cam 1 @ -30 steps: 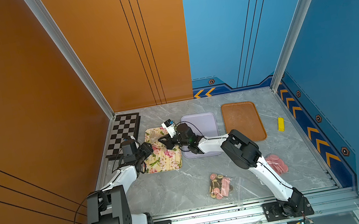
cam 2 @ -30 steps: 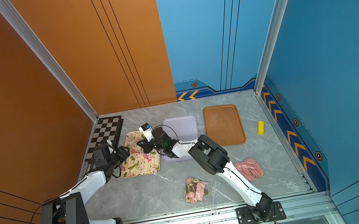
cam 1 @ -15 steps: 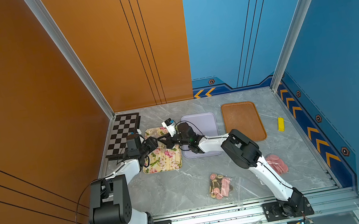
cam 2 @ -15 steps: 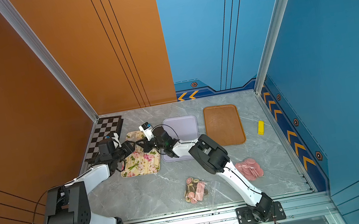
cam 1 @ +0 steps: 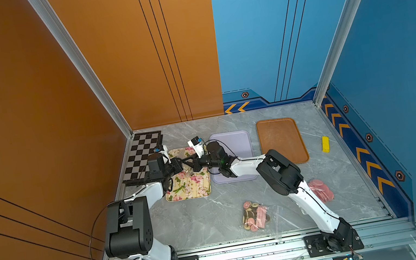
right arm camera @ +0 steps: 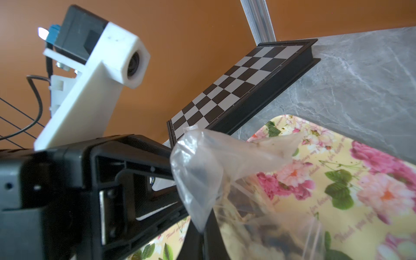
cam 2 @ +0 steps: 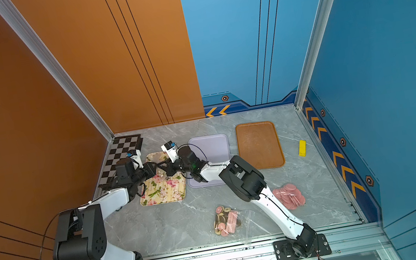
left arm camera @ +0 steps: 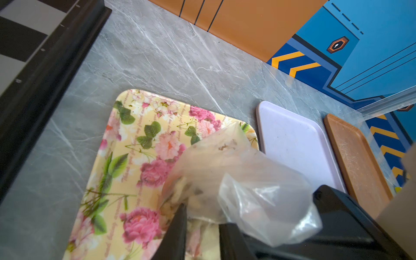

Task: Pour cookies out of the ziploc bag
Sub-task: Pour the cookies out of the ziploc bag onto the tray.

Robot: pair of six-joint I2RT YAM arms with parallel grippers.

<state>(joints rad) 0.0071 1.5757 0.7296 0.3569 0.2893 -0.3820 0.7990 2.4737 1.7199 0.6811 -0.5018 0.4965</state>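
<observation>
A clear ziploc bag (left arm camera: 225,171) hangs crumpled just above the floral tray (left arm camera: 126,135), held by the right gripper. My left gripper (left arm camera: 202,217) is closing on the film at one end of the bag. My right gripper (right arm camera: 203,229) is shut on another fold of the ziploc bag (right arm camera: 213,162). Blurred dark and pale cookies (right arm camera: 258,227) show through the film near the tray. In both top views the left gripper (cam 1: 180,165) and the right gripper (cam 1: 189,165) meet tip to tip over the tray's far half (cam 2: 148,157).
A chessboard (cam 1: 145,154) lies far left, a lilac tray (cam 1: 234,143) and a brown tray (cam 1: 279,138) right of the floral one. A yellow block (cam 1: 325,144) sits far right. A second bag of biscuits (cam 1: 255,215) and pink discs (cam 1: 321,189) lie near the front.
My left arm has swung right until its gripper met the right gripper over the floral tray. Its jaws are closing on the bag. The right arm has stayed put.
</observation>
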